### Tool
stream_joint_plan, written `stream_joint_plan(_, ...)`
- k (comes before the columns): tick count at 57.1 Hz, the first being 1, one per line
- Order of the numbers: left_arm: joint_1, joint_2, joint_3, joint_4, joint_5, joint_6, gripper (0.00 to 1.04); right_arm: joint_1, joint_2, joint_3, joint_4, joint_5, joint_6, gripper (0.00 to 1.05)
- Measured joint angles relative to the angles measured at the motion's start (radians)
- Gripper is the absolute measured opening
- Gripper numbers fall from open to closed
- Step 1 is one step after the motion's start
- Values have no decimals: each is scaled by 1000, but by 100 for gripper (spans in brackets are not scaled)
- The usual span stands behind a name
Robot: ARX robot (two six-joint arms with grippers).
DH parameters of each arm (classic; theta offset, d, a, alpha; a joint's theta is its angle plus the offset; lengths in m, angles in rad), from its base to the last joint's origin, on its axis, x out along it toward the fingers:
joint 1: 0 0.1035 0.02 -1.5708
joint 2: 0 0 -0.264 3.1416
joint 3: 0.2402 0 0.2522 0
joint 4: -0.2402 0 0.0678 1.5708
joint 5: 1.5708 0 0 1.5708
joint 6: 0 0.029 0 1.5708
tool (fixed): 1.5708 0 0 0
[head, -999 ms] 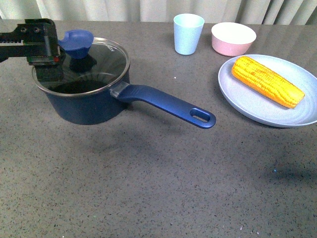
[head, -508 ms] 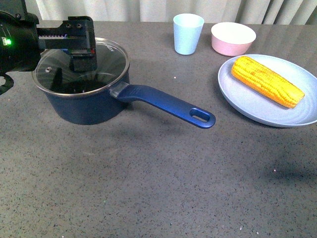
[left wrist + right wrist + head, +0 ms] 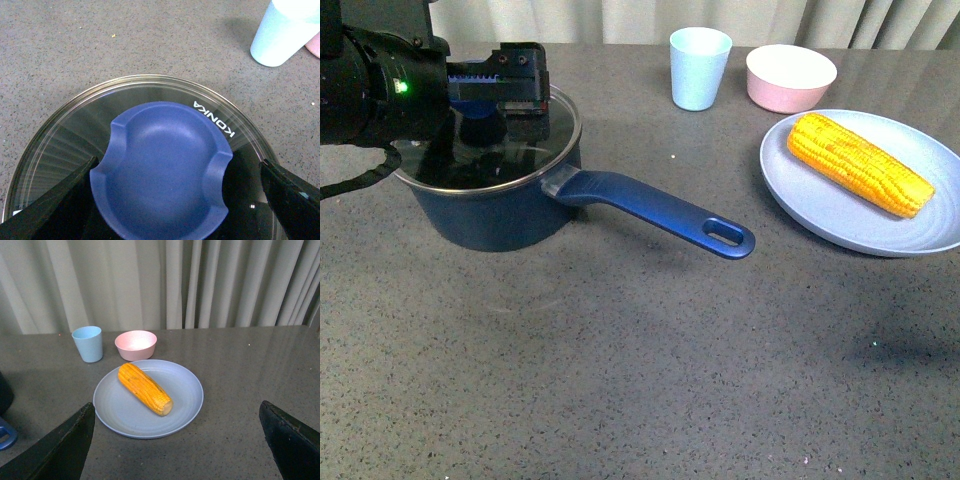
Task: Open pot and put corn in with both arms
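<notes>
The navy pot (image 3: 495, 215) stands at the left of the table with its glass lid (image 3: 545, 125) on and its long handle (image 3: 660, 210) pointing right. My left gripper (image 3: 490, 105) is open over the lid, its fingers either side of the blue lid knob (image 3: 162, 172). The lid's glass (image 3: 65, 145) shows in the left wrist view. The corn (image 3: 860, 163) lies on a pale blue plate (image 3: 840, 225) at the right; it also shows in the right wrist view (image 3: 145, 388). My right gripper (image 3: 177, 450) is open, well back from the plate (image 3: 122, 412), and out of the front view.
A pale blue cup (image 3: 700, 67) and a pink bowl (image 3: 790, 78) stand at the back of the table. They also show in the right wrist view, the cup (image 3: 88, 343) left of the bowl (image 3: 136, 345). Curtains hang behind the table.
My left arm has moved right over the pot, and the gripper now covers the lid knob in the front view. The pot, lid and corn have not moved.
</notes>
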Motion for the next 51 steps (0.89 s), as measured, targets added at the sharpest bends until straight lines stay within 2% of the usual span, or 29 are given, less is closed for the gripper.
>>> stream_joint_plan(17,-10,37,31,12,-14,2,95,0,0,0,0,0,0,96)
stream_joint_plan(25,-11,48,41,13,-48,6,64,0,0,0,0,0,0,96)
stream_joint_plan(28,-11,48,41,13,-54,12,57,0,0,0,0,0,0,96)
stream_joint_plan(51,-13,11,29,-5,-59,27,57,0,0,0,0,0,0,96)
